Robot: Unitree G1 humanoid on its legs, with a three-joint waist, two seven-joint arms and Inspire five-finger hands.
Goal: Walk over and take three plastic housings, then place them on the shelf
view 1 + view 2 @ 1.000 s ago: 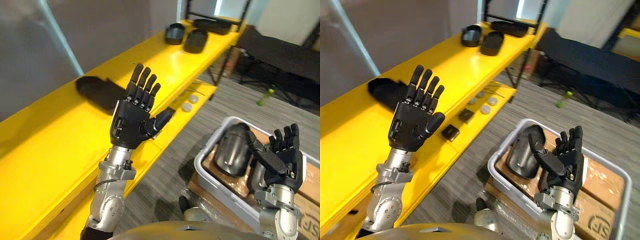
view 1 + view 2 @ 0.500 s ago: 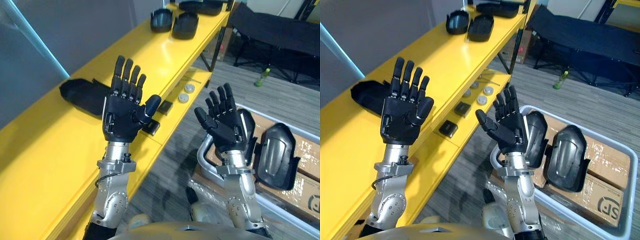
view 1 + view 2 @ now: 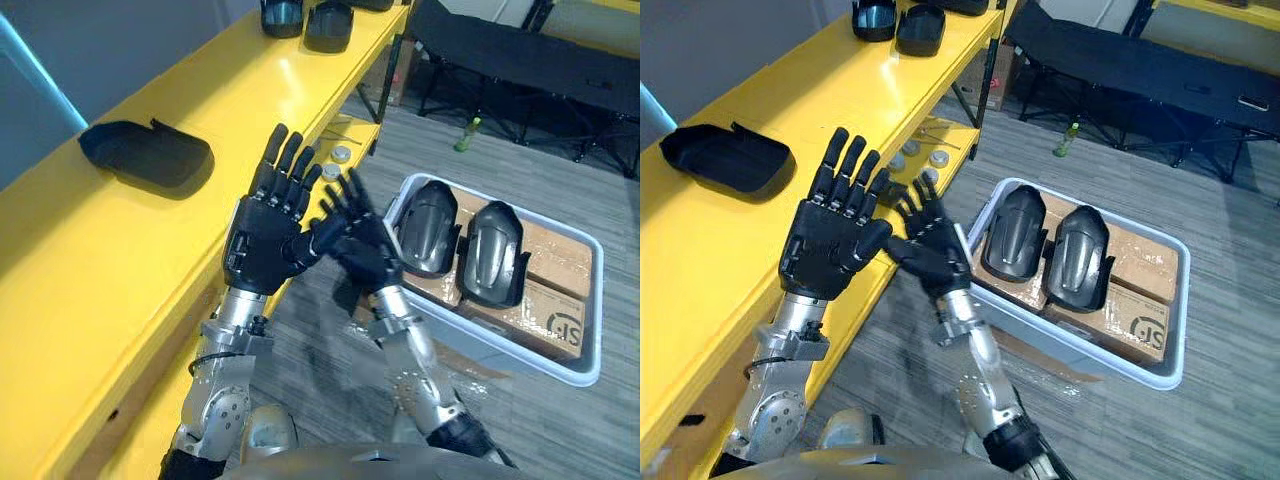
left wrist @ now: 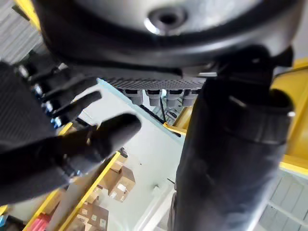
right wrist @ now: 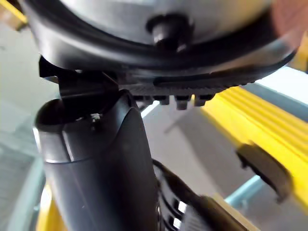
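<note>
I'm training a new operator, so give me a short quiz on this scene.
1. True or false: the left hand and the right hand are clenched into fists.
2. How many plastic housings lie in the grey bin? A one, B two, C four.
3. Fill in: the shelf is coloured ____.
Key: 1 false; 2 B; 3 yellow.
</note>
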